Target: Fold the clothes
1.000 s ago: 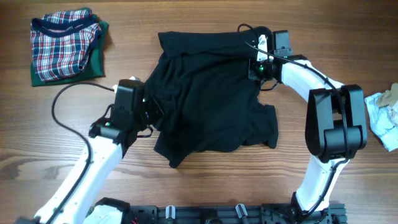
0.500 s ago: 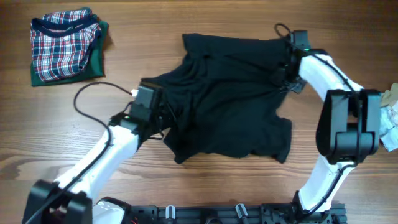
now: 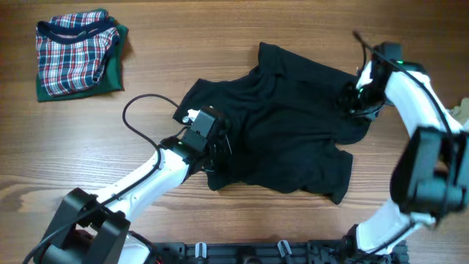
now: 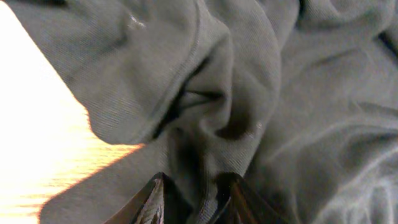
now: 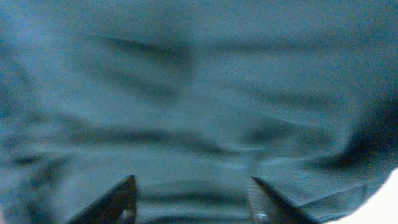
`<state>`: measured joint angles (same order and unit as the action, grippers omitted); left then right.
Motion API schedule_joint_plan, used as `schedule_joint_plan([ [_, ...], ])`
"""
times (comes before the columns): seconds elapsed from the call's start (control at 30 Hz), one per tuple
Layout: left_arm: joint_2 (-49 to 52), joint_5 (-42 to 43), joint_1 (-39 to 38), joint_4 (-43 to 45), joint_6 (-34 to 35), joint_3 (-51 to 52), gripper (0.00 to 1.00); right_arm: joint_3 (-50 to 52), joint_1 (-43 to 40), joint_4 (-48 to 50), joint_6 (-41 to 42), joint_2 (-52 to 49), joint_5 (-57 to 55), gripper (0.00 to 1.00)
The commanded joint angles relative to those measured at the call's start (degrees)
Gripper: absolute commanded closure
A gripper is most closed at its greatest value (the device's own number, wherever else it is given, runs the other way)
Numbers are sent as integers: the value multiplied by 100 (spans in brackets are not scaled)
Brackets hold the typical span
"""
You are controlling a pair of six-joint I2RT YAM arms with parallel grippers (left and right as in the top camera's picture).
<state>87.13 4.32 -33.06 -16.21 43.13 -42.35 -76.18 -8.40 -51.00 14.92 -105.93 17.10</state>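
A crumpled black garment (image 3: 286, 139) lies spread across the middle and right of the wooden table. My left gripper (image 3: 212, 145) sits at its left edge, jaws part open around a fold of the black cloth. Over the garment's upper right part hovers my right gripper (image 3: 357, 99). In the right wrist view its fingers (image 5: 127, 190) stand wide apart with only flat cloth (image 5: 199, 93) under them, nothing held. The garment (image 4: 261, 93) fills most of the left wrist view in bunched ridges.
A folded plaid garment (image 3: 73, 48) rests on a green one (image 3: 113, 73) at the table's far left corner. A light crumpled cloth (image 3: 462, 111) peeks in at the right edge. The left arm's black cable (image 3: 135, 110) loops over the wood.
Both arms have swung to the right and dragged the black garment with them. The right gripper was shut on the cloth and now stands open, having let go. The left stays part open at it.
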Motion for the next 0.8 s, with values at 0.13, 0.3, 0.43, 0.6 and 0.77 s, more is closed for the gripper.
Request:
schedule_joint_plan([
  [0.13,866,-894,-22,1346,-28,-2,79,-48,461,9,-1067,1816,1309,18],
  [0.3,1751,-1423,-15,1644,-31,-2,96,-28,859,-66,-1027,1818,1176,24],
  [0.43,2017,-3228,186,1930,-31,-2,96,-26,898,46,-721,1759,358,25],
  [0.6,2017,-3740,1200,2083,-33,-4,96,-24,898,98,-719,1558,195,24],
  [0.77,2017,-3390,2302,3067,-562,-4,96,-24,898,199,-577,1329,195,24],
])
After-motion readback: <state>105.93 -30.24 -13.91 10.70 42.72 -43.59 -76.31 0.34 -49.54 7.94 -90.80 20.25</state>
